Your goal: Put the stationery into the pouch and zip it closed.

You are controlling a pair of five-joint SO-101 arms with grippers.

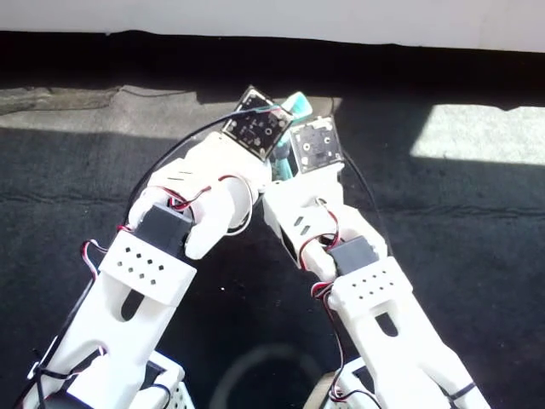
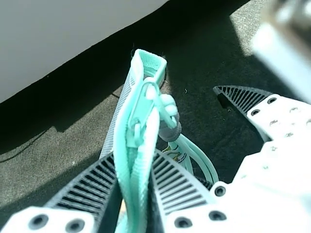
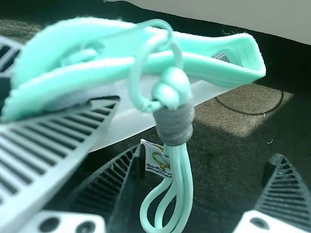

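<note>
- We see the pouch [image 1: 298, 104] at the far middle of the table [image 1: 477, 221], lifted off the dark cloth and standing on edge.
- The left gripper [image 2: 135, 167] is clamped on the pouch [image 2: 141, 73]. Its two ribbed fingers [image 2: 92, 187] press on the mint-green zip edge from either side.
- We find the zip pull [image 2: 138, 128] on that edge just above the left gripper's fingers. We cannot tell how far the zip is closed.
- A mint cord [image 3: 172, 194] hangs from a ring on the zip, bound with a grey wrap [image 3: 175, 122] below a knot. A small tag [image 3: 156, 164] sits just beside the cord.
- The right gripper [image 3: 204, 167] has its jaws apart, just beside the pouch [image 3: 214, 65] on its right. The cord loop dangles into the gap between them and we see neither finger touching it.
- From the left wrist we see the right gripper's dark ribbed finger [image 2: 243, 97] held apart from the pouch, over the table.
- Along the far side runs a white wall [image 1: 341, 17], and a sunlit patch [image 1: 481, 135] lies on the table to the far right.
</note>
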